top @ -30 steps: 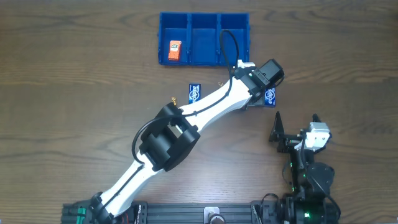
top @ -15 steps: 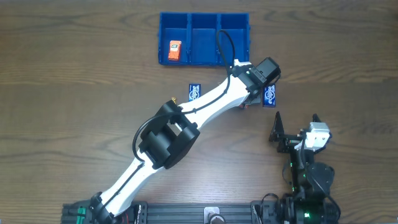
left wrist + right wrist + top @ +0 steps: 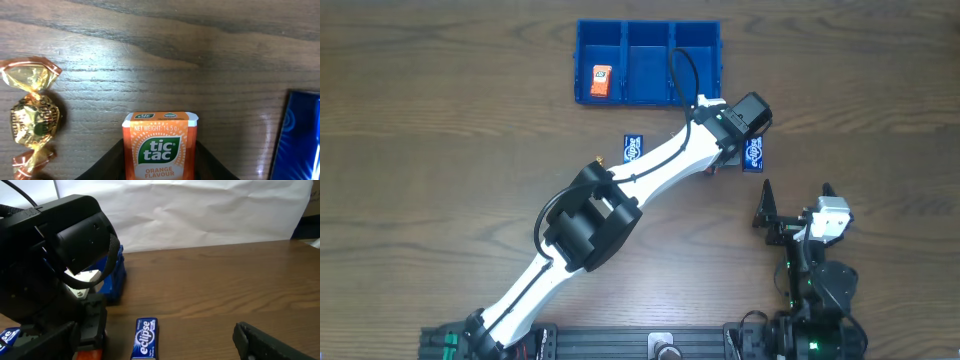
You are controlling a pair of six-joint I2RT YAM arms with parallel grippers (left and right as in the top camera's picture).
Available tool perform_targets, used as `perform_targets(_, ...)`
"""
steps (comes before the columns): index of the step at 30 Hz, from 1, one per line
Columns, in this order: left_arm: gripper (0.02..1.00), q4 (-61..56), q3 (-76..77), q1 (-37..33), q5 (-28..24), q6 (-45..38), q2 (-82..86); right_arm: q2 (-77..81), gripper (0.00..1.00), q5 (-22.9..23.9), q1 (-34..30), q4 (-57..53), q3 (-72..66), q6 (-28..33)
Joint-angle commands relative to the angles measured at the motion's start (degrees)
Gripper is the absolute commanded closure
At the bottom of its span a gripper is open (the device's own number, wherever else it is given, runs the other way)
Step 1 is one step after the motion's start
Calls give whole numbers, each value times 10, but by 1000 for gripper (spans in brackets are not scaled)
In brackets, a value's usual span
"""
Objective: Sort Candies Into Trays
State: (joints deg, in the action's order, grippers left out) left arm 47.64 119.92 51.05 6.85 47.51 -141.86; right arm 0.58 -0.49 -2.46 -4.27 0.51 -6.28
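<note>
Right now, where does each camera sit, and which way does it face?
Top: fixed overhead, looking down on the table, blue tray and both arms.
Left wrist: looks down at the table; left gripper shut on the orange mint box, gold candy beside.
Right wrist: looks level across the table at the left arm; both own fingers show.
Shared: the blue packet lies in top and right wrist views.
</note>
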Motion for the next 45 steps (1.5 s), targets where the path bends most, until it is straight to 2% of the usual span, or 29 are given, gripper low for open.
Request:
perform_targets(1, 704, 4, 4, -17, 71, -45, 92, -4, 3, -3, -2, -5, -1, 5)
perform_targets(5, 713, 5, 4, -56, 114, -104, 185, -4, 3, -3, -2, -5, -1, 5)
perform_targets(10, 715, 5, 4, -137, 122, -187, 260, -4, 3, -3, -2, -5, -1, 5)
perform_targets(14, 724, 6, 3, -208, 92, -228, 267, -4, 3, -3, -2, -5, -1, 5)
perform_targets(16, 726, 5, 3, -244, 53, -240, 254, -4, 3, -3, -2, -5, -1, 5)
perform_targets(20, 726, 5, 3, -281, 12, -267, 218, -4, 3, -3, -2, -5, -1, 5)
perform_targets(24, 726, 6, 3, -293, -11, -287, 174, -4, 3, -3, -2, -5, -1, 5)
perform_targets(31, 722, 5, 3, -294, -23, -292, 111, -4, 3, -3, -2, -5, -1, 5)
perform_targets(45, 691, -16, 3, -308, -37, -336, 99, -4, 3, -3, -2, -5, -1, 5)
